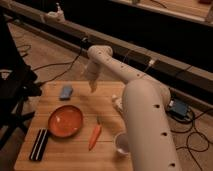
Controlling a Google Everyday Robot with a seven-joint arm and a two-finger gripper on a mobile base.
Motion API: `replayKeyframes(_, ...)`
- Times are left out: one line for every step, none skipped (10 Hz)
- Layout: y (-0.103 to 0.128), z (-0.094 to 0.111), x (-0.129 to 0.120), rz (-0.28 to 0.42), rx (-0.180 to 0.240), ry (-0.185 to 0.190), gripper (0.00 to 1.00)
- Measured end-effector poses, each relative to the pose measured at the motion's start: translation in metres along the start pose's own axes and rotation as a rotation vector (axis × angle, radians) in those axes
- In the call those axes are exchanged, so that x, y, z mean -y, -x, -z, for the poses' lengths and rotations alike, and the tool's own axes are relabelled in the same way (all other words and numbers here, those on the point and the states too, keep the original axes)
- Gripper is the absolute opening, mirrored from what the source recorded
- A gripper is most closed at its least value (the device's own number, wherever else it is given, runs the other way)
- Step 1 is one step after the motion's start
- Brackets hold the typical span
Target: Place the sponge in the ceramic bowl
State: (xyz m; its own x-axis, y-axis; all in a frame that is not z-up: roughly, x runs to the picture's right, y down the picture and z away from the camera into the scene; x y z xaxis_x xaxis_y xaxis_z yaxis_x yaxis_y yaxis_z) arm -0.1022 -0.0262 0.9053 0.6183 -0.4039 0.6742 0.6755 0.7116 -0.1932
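Observation:
The sponge (66, 92), a small light-blue block, lies on the wooden table (55, 155) at its far left. In front of it sits the ceramic bowl (65, 121), a wide orange-red dish, with nothing in it. My gripper (92, 84) hangs above the table's far edge, a short way right of the sponge and not touching it. The white arm reaches in from the lower right and hides the table's right side.
A carrot (95, 135) lies right of the bowl. A small white cup (121, 143) stands near the front right. A dark flat bar-like object (39, 144) lies at the front left. A white bottle (118, 104) peeks out beside the arm. Cables run over the floor behind.

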Motion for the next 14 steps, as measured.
replayKeyframes(0.001,-0.001,0.001,0.002,0.002,-0.001,0.75)
replayKeyframes(0.003,-0.002,0.002,0.004,0.004,-0.001,0.75)
replayKeyframes(0.002,-0.002,0.003,0.006,0.001,-0.001,0.75)
replayKeyframes(0.000,-0.003,0.008,0.023,-0.011,-0.004,0.75)
replayKeyframes(0.002,-0.005,0.016,0.043,-0.018,-0.008,0.75)
replayKeyframes(0.006,-0.009,0.031,0.079,-0.030,-0.014,0.75)
replayKeyframes(0.007,-0.011,0.040,0.107,-0.042,-0.019,0.75)
replayKeyframes(0.009,-0.014,0.049,0.145,-0.052,-0.025,0.75)
replayKeyframes(0.012,-0.017,0.057,0.184,-0.055,-0.031,0.75)
replayKeyframes(0.020,-0.023,0.067,0.229,-0.051,-0.036,0.75)
replayKeyframes(0.029,-0.029,0.074,0.275,-0.039,-0.041,0.75)
replayKeyframes(0.040,-0.034,0.081,0.319,-0.020,-0.049,0.75)
replayKeyframes(0.055,-0.036,0.088,0.370,0.009,-0.067,0.75)
replayKeyframes(0.063,-0.037,0.091,0.400,0.024,-0.078,0.75)
